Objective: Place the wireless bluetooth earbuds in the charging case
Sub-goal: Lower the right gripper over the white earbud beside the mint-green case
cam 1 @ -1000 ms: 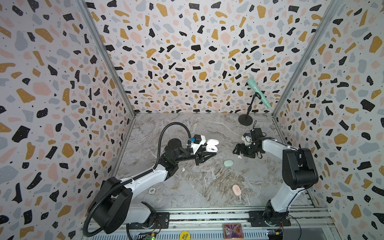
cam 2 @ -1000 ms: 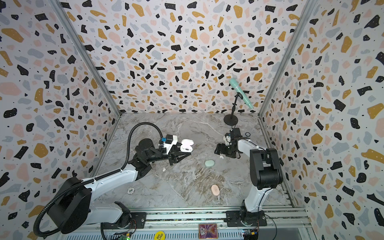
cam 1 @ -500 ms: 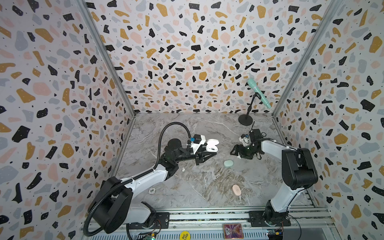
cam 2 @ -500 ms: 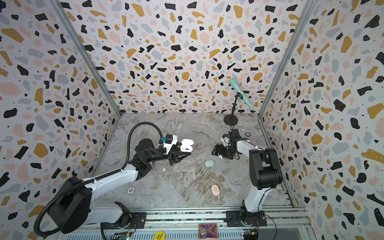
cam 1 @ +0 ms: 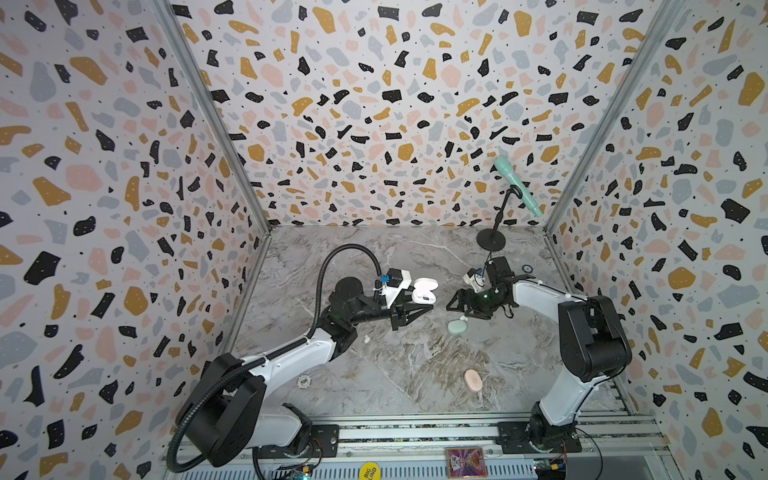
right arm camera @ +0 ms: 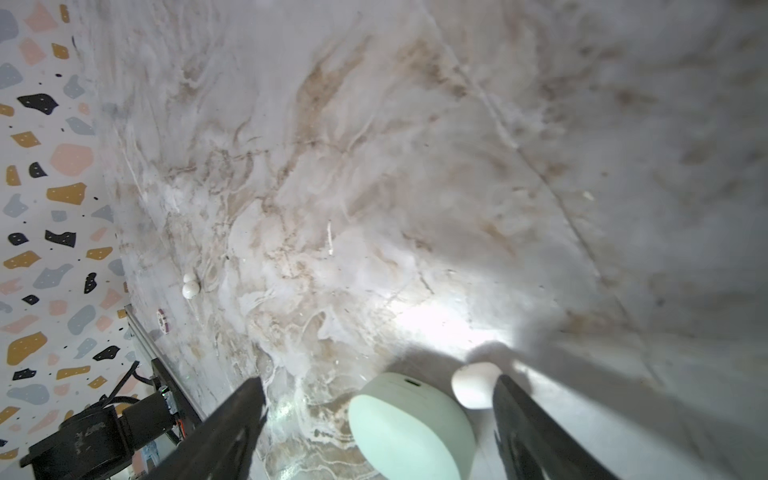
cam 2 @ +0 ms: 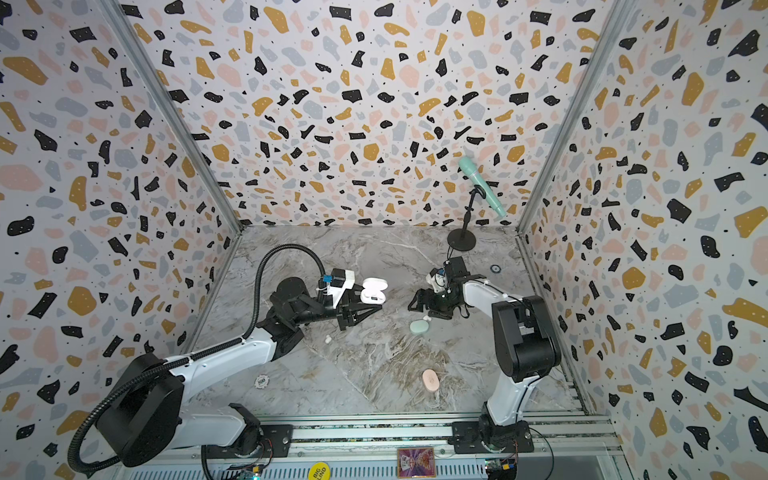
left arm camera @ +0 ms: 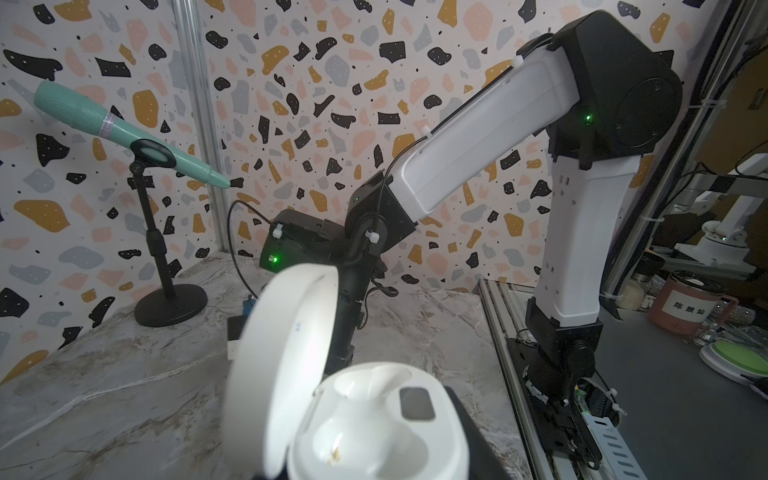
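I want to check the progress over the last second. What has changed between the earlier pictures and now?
The right tool, open and empty, moved toward the left arm; in the right wrist view the mint case and a white earbud lie between its jaws. Nothing was taken or released. The left tool, the white case it holds and the pink case stayed.

The left arm and right arm have white shells and black rounded joints (the right shows green lights). A black ribbed hose follows the left; the right gripper has black fingers.
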